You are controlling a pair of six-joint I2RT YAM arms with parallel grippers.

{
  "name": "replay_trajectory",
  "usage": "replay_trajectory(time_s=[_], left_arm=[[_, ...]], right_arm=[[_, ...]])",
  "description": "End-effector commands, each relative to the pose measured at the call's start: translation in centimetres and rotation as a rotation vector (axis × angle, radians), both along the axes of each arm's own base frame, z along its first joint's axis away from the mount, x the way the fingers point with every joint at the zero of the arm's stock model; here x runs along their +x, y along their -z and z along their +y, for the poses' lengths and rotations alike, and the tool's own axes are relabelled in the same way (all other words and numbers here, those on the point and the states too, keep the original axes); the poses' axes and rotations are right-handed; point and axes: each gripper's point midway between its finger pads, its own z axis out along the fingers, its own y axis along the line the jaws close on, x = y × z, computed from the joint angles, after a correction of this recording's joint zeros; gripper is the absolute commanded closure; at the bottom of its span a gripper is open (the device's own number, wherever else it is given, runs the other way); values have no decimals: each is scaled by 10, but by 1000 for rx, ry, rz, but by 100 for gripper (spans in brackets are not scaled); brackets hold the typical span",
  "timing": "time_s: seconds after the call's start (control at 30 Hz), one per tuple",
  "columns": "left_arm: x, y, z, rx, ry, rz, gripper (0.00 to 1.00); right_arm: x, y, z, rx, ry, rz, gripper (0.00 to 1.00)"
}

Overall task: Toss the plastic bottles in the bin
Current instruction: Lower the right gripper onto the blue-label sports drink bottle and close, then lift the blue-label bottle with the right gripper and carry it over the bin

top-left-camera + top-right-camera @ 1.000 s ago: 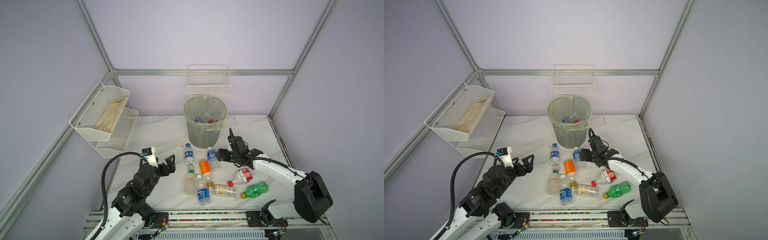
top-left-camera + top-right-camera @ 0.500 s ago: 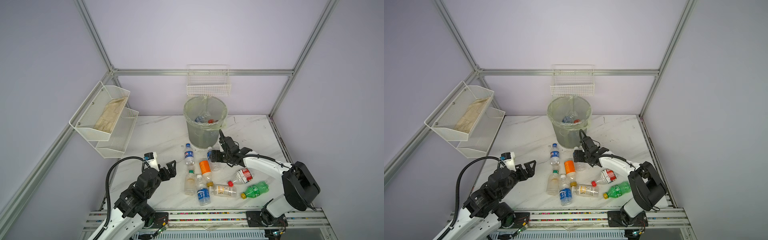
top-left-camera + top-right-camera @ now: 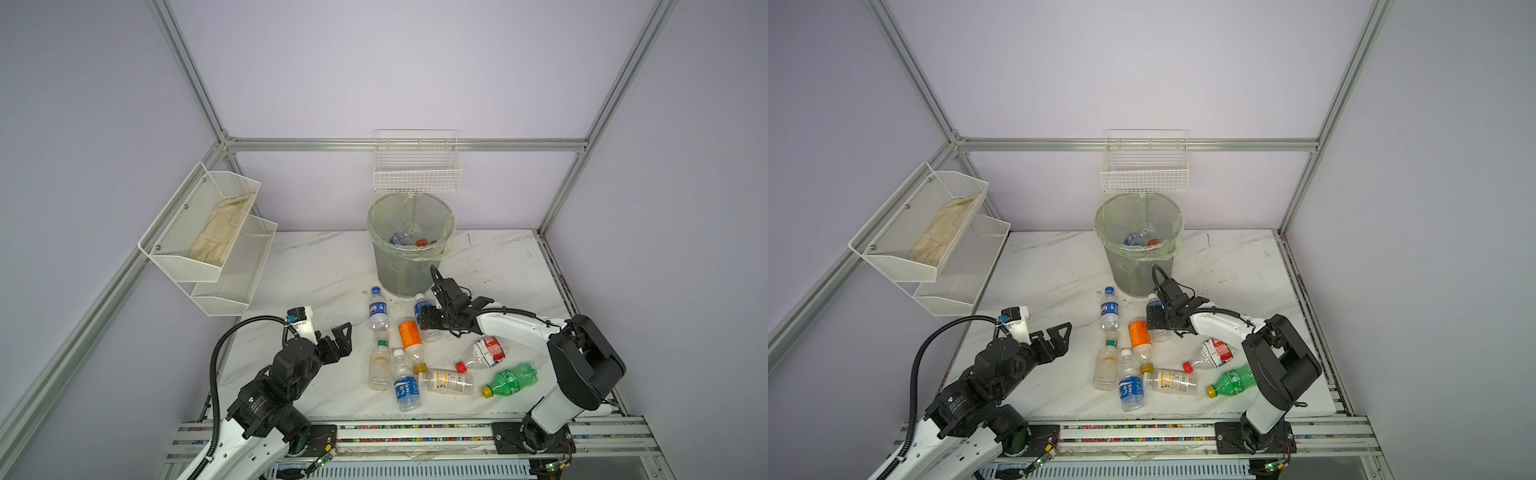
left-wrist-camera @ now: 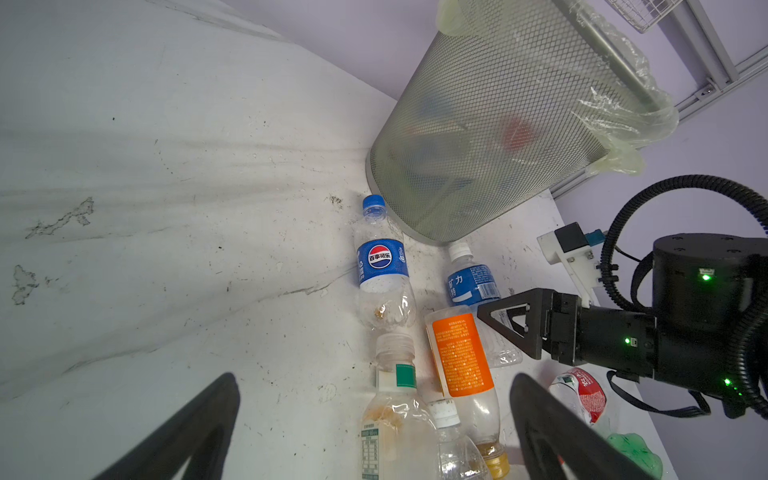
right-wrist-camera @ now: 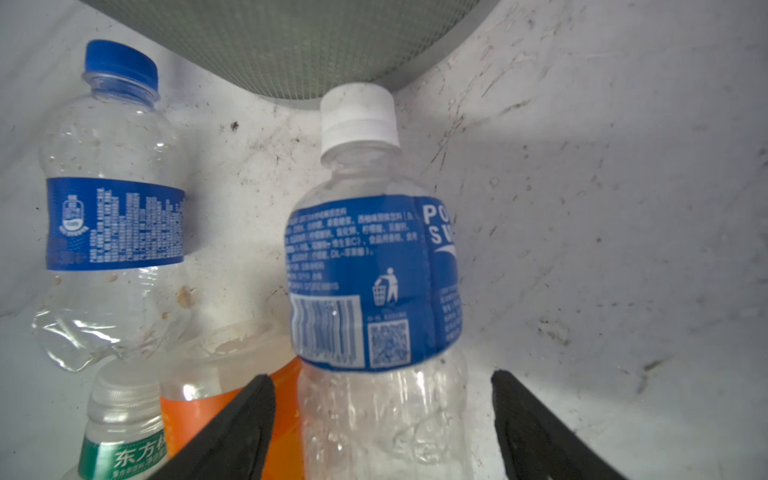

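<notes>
At foot of bin (image 3: 405, 272) by table (image 3: 324, 266) back edge, right tool (image 5: 380, 376) open, jaws astride lying white-capped bottle (image 5: 365, 270), left tool (image 4: 374, 379) wide open, empty, near front-left corner, seven other bottles (image 3: 409, 334) lying toward front edge

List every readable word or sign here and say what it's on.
"百事可乐": label of the blue-capped bottle.
"PO" and "S", cut off by the curve, plus a litter-bin sign, barcode and QR code: label of the white-capped bottle.
"东方": green-labelled bottle.
All fine print: too small to read.
</notes>
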Motion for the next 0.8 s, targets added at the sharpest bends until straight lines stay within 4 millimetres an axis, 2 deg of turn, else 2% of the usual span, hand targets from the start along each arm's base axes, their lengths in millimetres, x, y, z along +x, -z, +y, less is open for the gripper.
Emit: replay_trajectory(time_s=[0.0,0.27,0.43,0.57,0.77], left_arm=[[-2,16,-1,-3,4,31,0],[-2,18,-1,-2,4,37,0],[-2,17,-1,-2,3,35,0],[-2,16,-1,-4,3,34,0],[-2,15,-1,-4,2,31,0]], right_arm=[[1,4,1,-13,20,-3,17],[-1,23,-5,-52,40,33,25],[-2,28,-5,-59,41,42,32],[-1,24,-7,-66,47,32,48],[1,5,-14,-72,69,-10,74]])
